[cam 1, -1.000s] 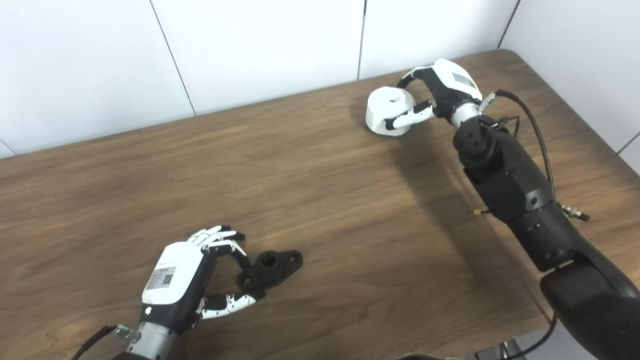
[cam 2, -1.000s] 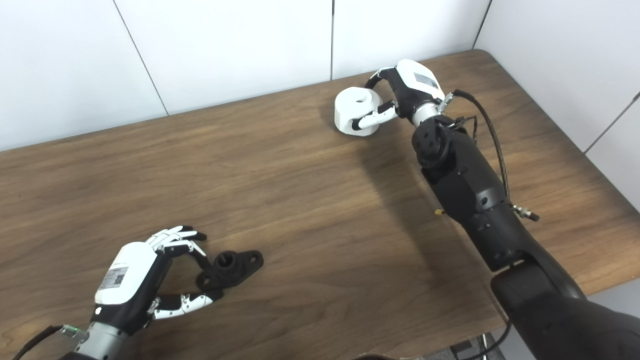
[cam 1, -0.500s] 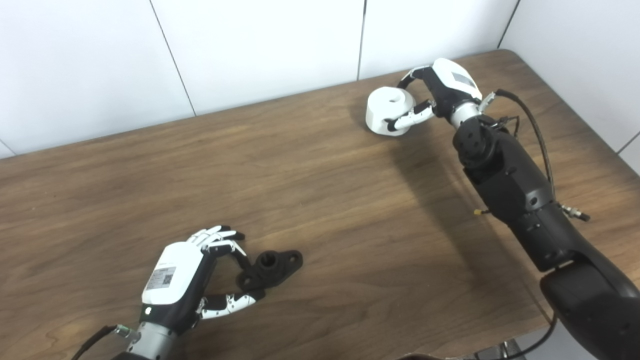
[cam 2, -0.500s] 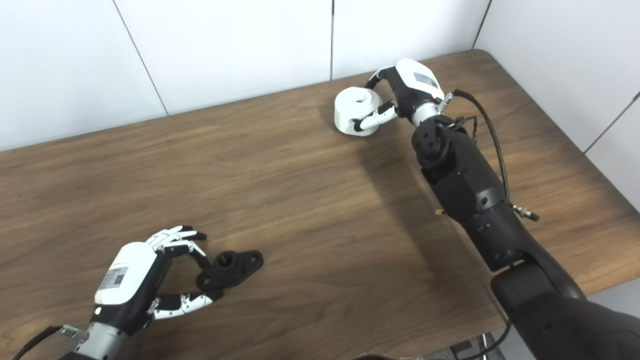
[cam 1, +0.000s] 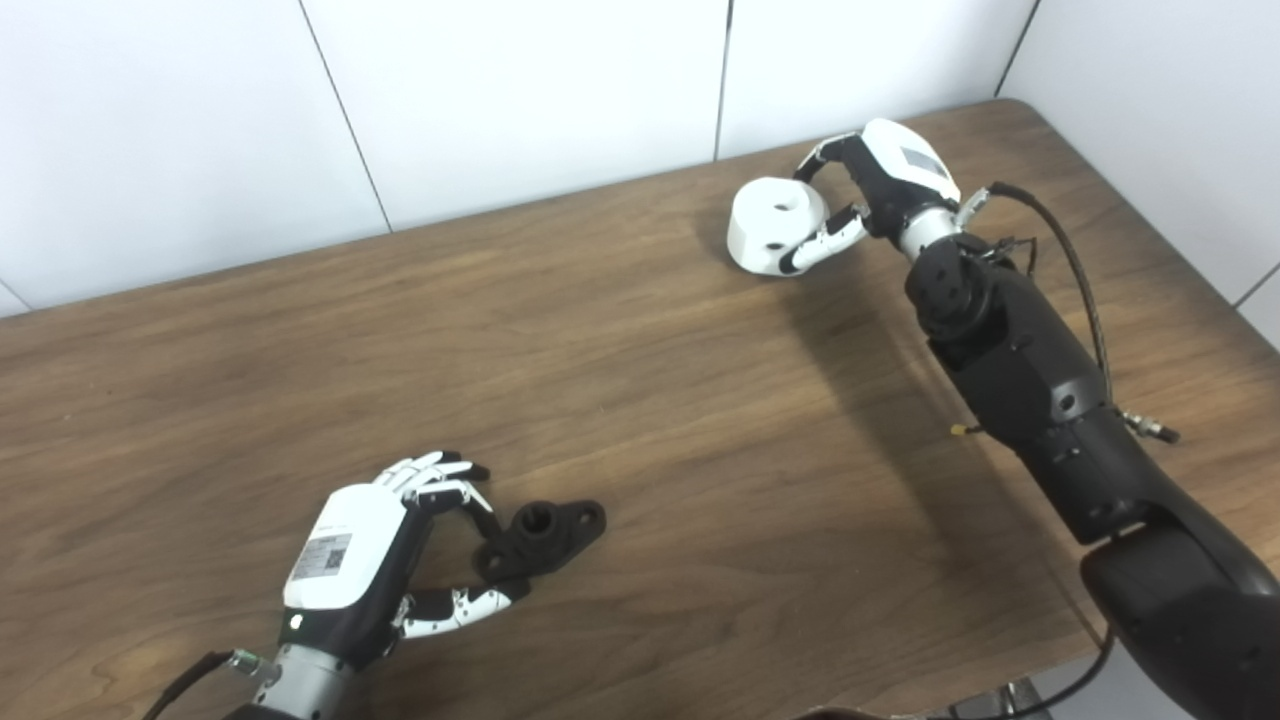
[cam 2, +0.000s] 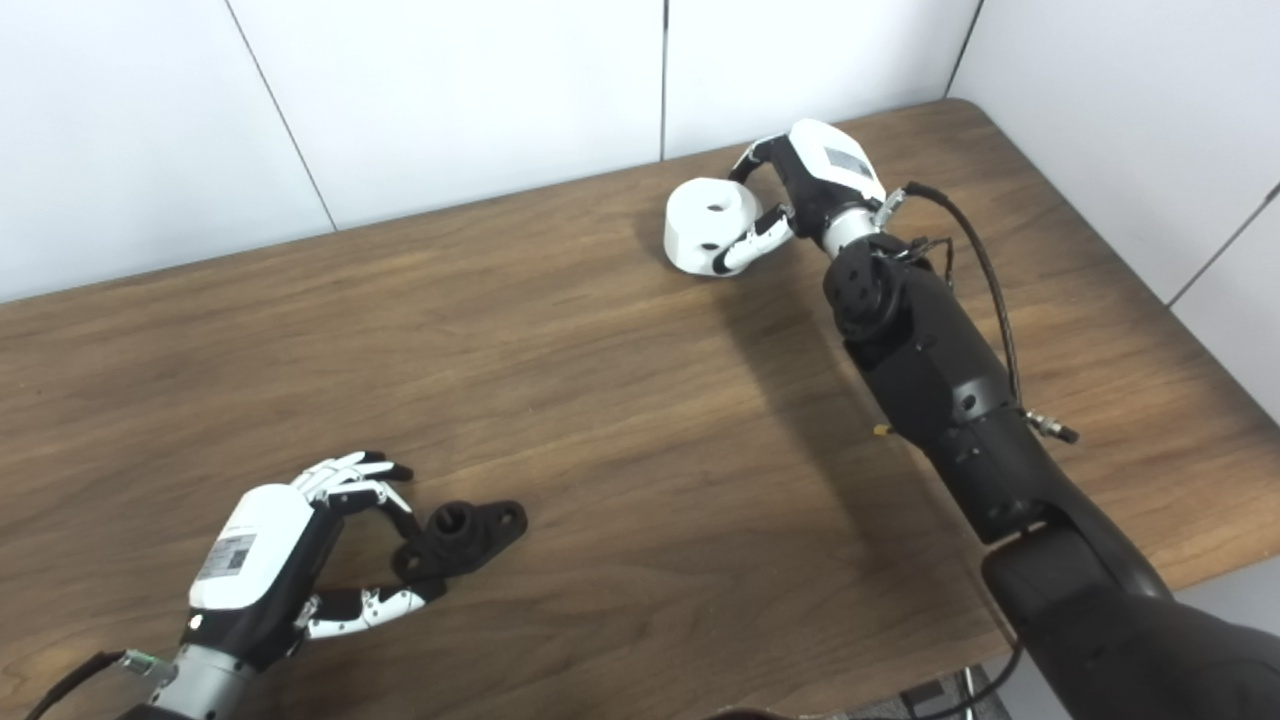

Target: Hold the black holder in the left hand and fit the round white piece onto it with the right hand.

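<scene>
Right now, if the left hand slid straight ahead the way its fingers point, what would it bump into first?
Probably the black holder. The left hand points at it, fingers already at its near end, with nothing between.

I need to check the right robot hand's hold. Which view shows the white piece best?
The right eye view: the white piece shows its top hole and a side hole, gripped by the right robot hand. The left eye view shows much the same.
</scene>
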Controlling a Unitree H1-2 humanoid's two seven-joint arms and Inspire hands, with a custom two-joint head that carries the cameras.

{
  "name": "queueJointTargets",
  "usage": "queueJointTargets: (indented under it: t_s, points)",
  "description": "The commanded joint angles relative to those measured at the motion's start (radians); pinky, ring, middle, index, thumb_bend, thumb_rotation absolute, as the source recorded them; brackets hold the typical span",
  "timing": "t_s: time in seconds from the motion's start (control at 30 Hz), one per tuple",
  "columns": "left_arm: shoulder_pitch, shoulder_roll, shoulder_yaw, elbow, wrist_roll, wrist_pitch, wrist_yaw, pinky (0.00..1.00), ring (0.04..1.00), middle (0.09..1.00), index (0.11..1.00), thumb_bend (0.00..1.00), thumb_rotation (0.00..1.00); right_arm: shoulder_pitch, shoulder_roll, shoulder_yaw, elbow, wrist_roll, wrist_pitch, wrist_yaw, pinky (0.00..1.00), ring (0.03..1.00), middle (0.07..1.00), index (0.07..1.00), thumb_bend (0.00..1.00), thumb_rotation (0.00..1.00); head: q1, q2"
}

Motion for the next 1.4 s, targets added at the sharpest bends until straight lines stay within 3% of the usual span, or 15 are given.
queueJointTargets:
  t_s: [0.0, 0.2, 0.53, 0.97, 1.17, 1.37]
  points:
    - [0.037, 0.025, -0.003, 0.008, 0.018, 0.033, -0.053, 0.85, 0.867, 0.784, 0.489, 0.51, 0.06, -0.024, -0.016, -0.025, -0.012, 0.006, -0.057, -0.064, 0.77, 0.861, 0.753, 0.486, 0.52, 0.13, 0.001, 0.000]
    - [0.036, 0.027, -0.003, 0.011, 0.018, 0.029, -0.052, 0.85, 0.870, 0.786, 0.489, 0.51, 0.06, -0.016, -0.014, -0.030, -0.008, 0.016, -0.093, -0.107, 0.78, 0.854, 0.755, 0.483, 0.52, 0.13, 0.004, 0.000]
    - [0.037, 0.020, -0.006, 0.014, 0.020, 0.031, -0.049, 0.85, 0.868, 0.786, 0.489, 0.51, 0.06, 0.006, -0.017, -0.034, -0.119, 0.026, -0.053, -0.063, 0.80, 0.880, 0.778, 0.484, 0.52, 0.13, 0.036, 0.000]
    - [0.034, -0.006, -0.026, -0.009, 0.059, 0.076, -0.089, 0.87, 0.879, 0.797, 0.490, 0.51, 0.06, 0.074, -0.036, 0.016, -0.517, -0.018, 0.154, 0.260, 0.81, 0.930, 0.821, 0.484, 0.52, 0.13, 0.175, 0.030]
    - [0.033, -0.021, -0.038, -0.033, 0.086, 0.106, -0.115, 0.87, 0.880, 0.796, 0.490, 0.51, 0.06, 0.095, 0.007, 0.015, -0.661, -0.102, 0.166, 0.431, 0.83, 0.943, 0.828, 0.483, 0.52, 0.14, 0.216, 0.044]
    - [0.031, -0.031, -0.049, -0.043, 0.102, 0.118, -0.119, 0.86, 0.877, 0.794, 0.490, 0.51, 0.06, 0.129, 0.067, 0.014, -0.771, -0.140, 0.166, 0.541, 0.81, 0.945, 0.839, 0.483, 0.52, 0.13, 0.247, 0.054]
